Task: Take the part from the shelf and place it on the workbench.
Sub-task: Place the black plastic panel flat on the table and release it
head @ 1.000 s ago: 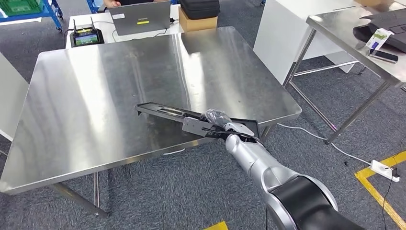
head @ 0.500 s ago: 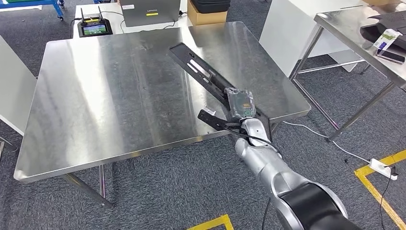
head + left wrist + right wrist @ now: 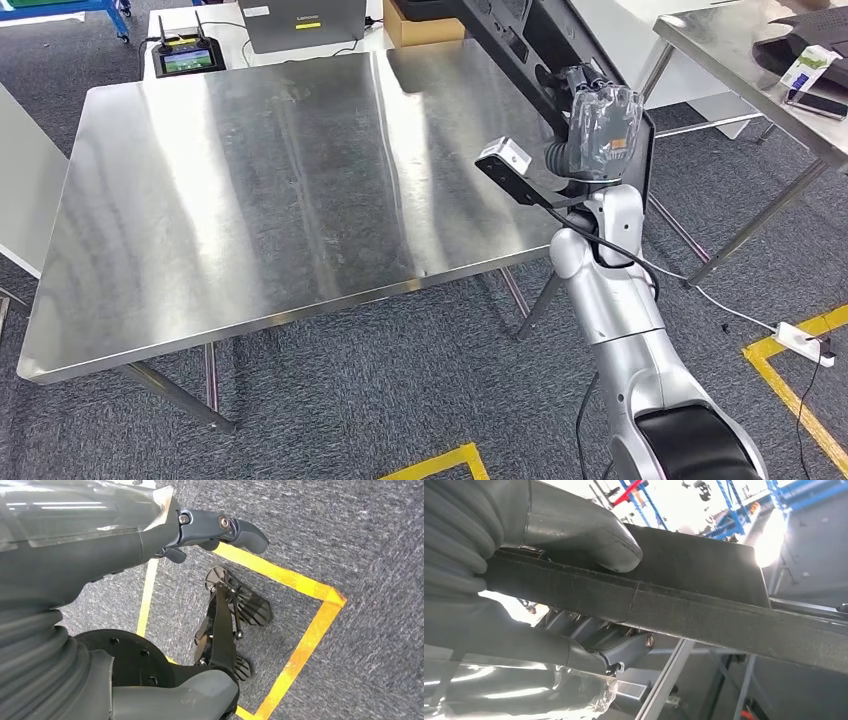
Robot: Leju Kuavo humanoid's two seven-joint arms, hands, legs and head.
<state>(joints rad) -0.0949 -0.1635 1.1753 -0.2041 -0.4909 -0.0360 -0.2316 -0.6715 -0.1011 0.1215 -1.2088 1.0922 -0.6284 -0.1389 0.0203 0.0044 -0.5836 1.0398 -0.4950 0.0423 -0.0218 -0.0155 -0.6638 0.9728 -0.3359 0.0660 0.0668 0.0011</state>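
Observation:
The part point(image 3: 512, 45) is a long flat black bracket with slots. My right hand point(image 3: 601, 122), wrapped in clear plastic, grips it near its lower end and holds it tilted steeply in the air above the right edge of the steel workbench point(image 3: 250, 190). The part's upper end runs out of the top of the head view. Close up in the right wrist view, the thumb point(image 3: 584, 530) presses on the part point(image 3: 704, 605) with the darker fingers under it. My left hand point(image 3: 100, 545) hangs over the carpet, its fingers point(image 3: 235, 530) apart and holding nothing.
A second steel table point(image 3: 740, 60) stands to the right, with a narrow gap between it and the workbench. Behind the workbench are a laptop point(image 3: 305, 20), a controller point(image 3: 188, 58) and a cardboard box point(image 3: 420, 25). A power strip point(image 3: 800, 350) and yellow tape point(image 3: 790, 400) lie on the floor.
My right arm has swung the part up and to the right, from low over the workbench's front edge to high above its right edge. The head view has shifted slightly.

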